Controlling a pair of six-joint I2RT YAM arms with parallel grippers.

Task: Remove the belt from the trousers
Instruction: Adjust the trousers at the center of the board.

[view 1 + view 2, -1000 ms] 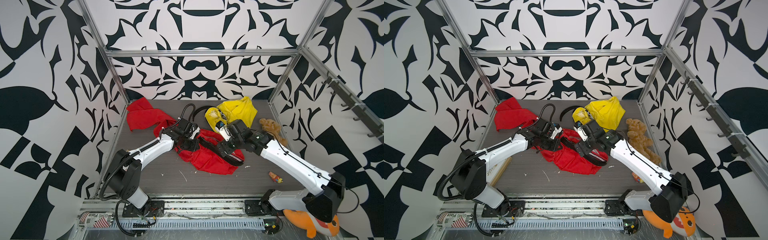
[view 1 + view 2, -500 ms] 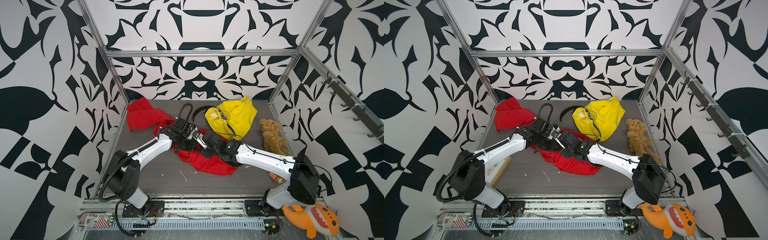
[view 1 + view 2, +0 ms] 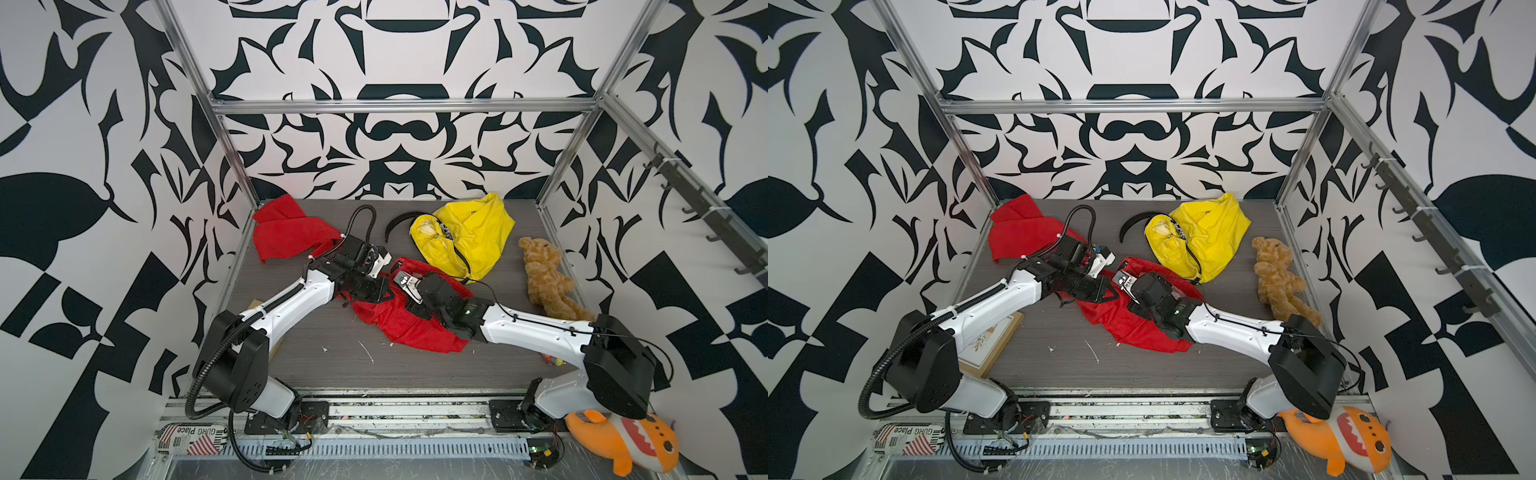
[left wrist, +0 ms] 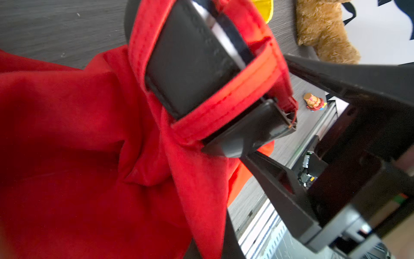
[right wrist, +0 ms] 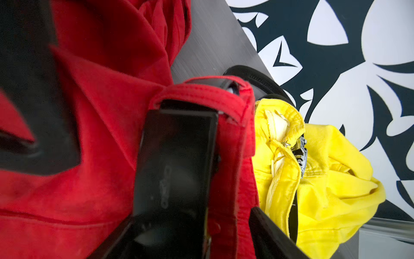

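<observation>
Left gripper (image 4: 287, 107) is at the waistband edge of the red trousers (image 3: 399, 328), jaws wide apart with no cloth pinched between them. Just beside those jaws, the black belt (image 4: 192, 65) sits threaded under a red belt loop (image 4: 226, 98), so it is in the trousers and not yet free.

Now the right gripper (image 3: 405, 284) faces in from the opposite side, almost touching the left one. Straight ahead of its jaws lies a glossy black plate (image 5: 177, 161), the belt's buckle or end piece by our guess, poking out from under a second loop (image 5: 197, 94). That looks the sensible place to pull from.

What we can't settle: the right fingertips are lost behind that plate and the blur, so we cannot tell whether those jaws stand apart or have bitten on the belt. The lettering on the plate is unreadable. How many loops the strap runs through is buried in the folds. Farther off beyond the right jaws, the yellow trousers (image 5: 331, 179) carry a belt of their own. Well behind the left jaws, the red cloth (image 3: 286, 232) may be a trouser leg or a separate piece.
</observation>
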